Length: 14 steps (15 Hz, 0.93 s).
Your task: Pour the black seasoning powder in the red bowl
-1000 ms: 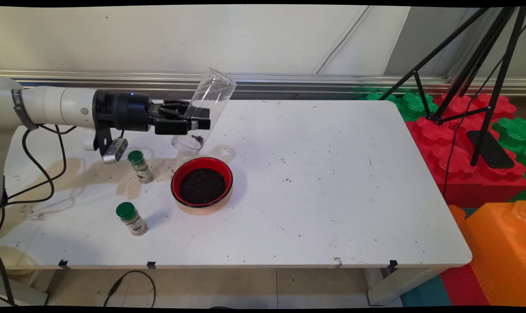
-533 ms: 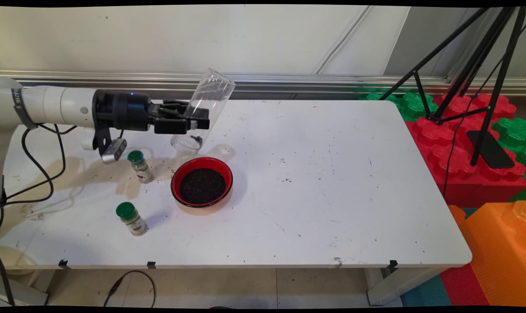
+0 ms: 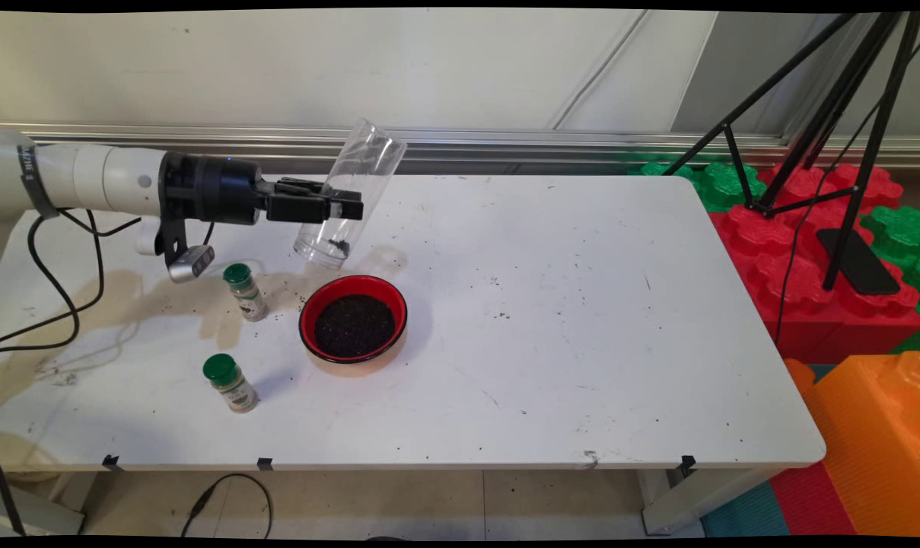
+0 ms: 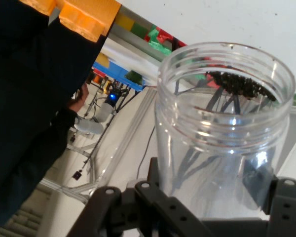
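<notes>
The gripper (image 3: 336, 207) extends level from the left, above the table's (image 3: 551, 320) far-left part, with its jaws closed round the middle of a clear plastic jar (image 3: 349, 192), which they hold clear of the surface. The jar is tilted, mouth down and toward the near side, base up and leaning toward the wall. A small clump of dark grains (image 3: 340, 246) clings inside near the mouth. In the hand view the jar (image 4: 222, 133) fills the right half of the frame, its threaded open mouth uppermost, a line of the same dark grains (image 4: 239, 84) resting along the inner rim, and the gripper (image 4: 207, 217) clasping its body on both sides at the bottom edge. Just on the near side of the jar's mouth, and below it, a red bowl (image 3: 353, 318) with a black rim stands on the table, filled with dark granular material. The mouth appears to hang slightly behind and left of the bowl rather than directly over it, though the angle makes this uncertain. Left of the bowl stand two small spice bottles with green caps: one (image 3: 245, 291) just beside the bowl's far-left side, the other (image 3: 230, 383) nearer the front edge. Scattered dark specks lie on the table round the bowl. A black tripod (image 3: 832, 114) stands off the table's right end among red and green foam blocks (image 3: 794, 259).
</notes>
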Each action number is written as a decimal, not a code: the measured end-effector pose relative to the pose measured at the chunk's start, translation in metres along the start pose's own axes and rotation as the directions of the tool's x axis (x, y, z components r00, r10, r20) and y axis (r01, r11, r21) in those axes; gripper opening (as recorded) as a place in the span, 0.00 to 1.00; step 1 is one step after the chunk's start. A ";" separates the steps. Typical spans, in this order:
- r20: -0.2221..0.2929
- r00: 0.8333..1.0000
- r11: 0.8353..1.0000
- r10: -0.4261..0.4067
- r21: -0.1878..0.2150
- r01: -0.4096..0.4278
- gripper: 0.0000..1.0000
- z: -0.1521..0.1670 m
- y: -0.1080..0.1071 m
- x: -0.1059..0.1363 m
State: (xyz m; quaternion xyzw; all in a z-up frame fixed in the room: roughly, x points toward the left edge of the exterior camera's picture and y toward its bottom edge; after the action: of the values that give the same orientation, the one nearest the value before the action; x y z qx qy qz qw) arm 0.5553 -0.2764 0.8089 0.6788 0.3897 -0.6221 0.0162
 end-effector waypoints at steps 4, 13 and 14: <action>0.001 0.996 0.996 -0.090 -0.005 0.090 0.00 0.000 0.001 -0.011; 0.017 0.954 0.953 -0.301 -0.032 0.301 0.00 -0.005 0.006 -0.043; 0.017 0.945 0.944 -0.327 -0.035 0.328 0.00 -0.006 0.006 -0.046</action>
State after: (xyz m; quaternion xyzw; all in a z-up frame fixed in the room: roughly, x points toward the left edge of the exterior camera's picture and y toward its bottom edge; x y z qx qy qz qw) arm 0.5668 -0.3012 0.8470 0.6007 0.5085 -0.6126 -0.0723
